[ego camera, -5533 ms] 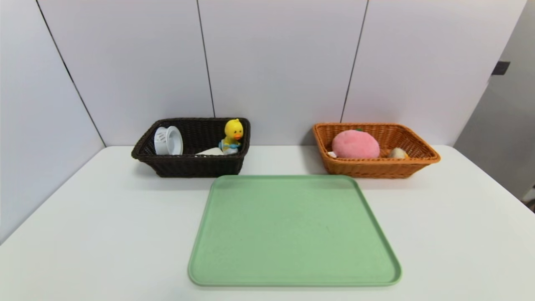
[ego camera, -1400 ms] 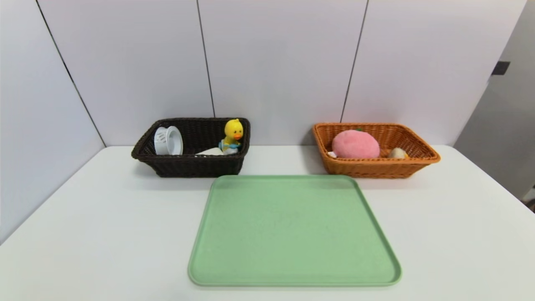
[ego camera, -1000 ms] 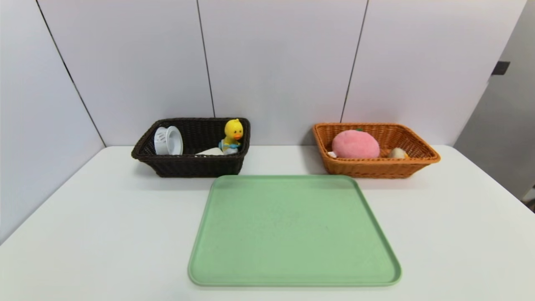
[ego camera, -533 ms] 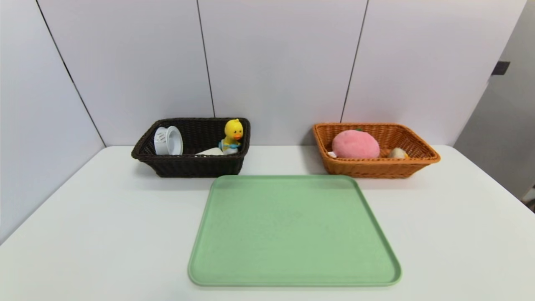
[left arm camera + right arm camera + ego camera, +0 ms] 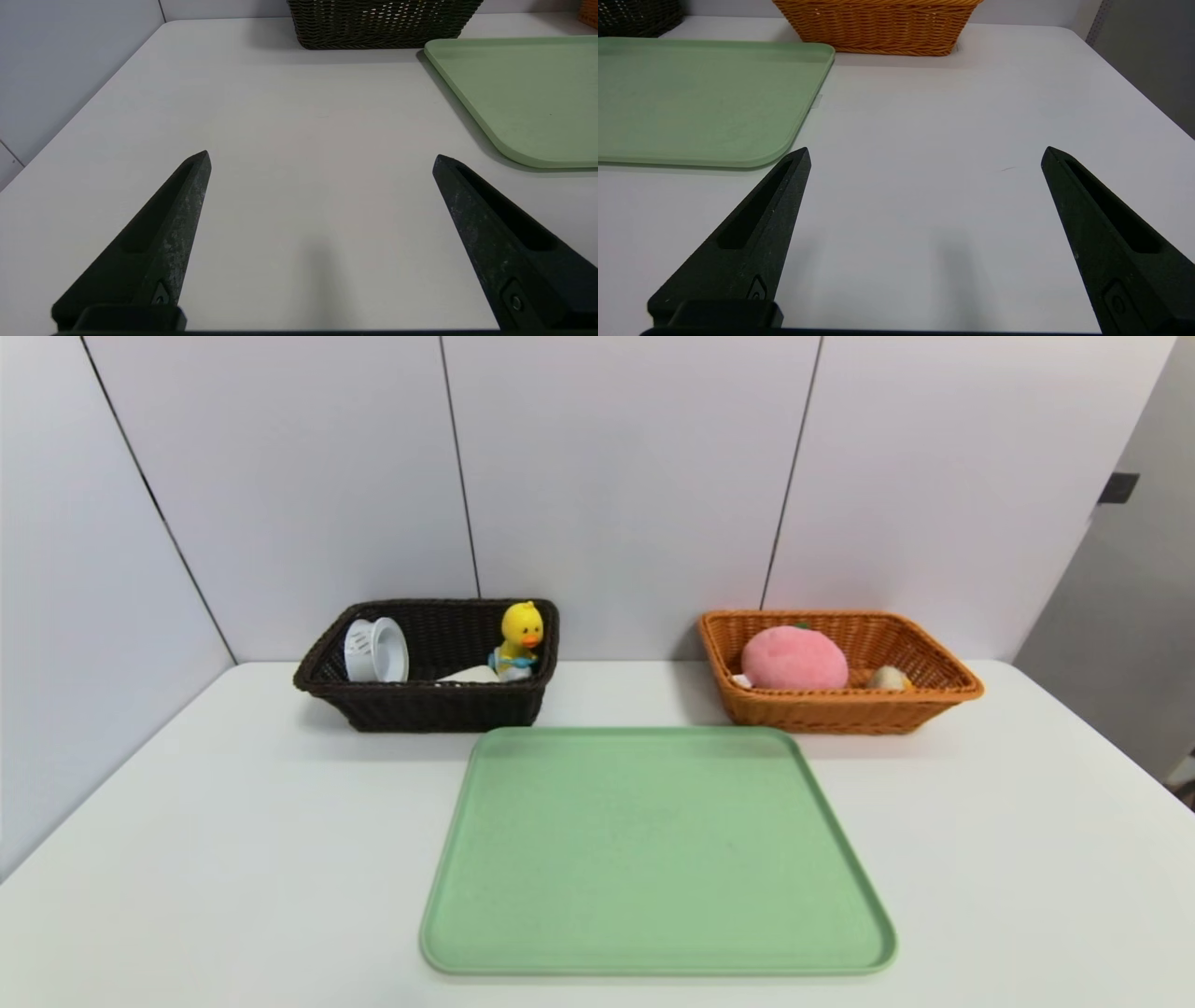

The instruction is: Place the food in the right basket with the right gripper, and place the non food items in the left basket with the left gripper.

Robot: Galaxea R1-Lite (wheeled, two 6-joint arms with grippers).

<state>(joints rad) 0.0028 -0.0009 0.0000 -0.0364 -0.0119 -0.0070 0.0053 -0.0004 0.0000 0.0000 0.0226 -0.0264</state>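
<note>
a green tray (image 5: 657, 854) lies bare on the white table (image 5: 233, 859), with 2 wicker baskets behind it. the dark brown basket (image 5: 425, 702) on the left holds a yellow duck toy (image 5: 519, 633), a white cup (image 5: 375, 651) on its side and something white that is hard to identify. the orange basket (image 5: 840, 709) on the right holds a pink plush peach (image 5: 794, 658) and a small pale item. the left gripper (image 5: 321, 158) and the right gripper (image 5: 926, 154) hover low over the near table on either side of the tray, jaws spread wide, grasping nothing.
</note>
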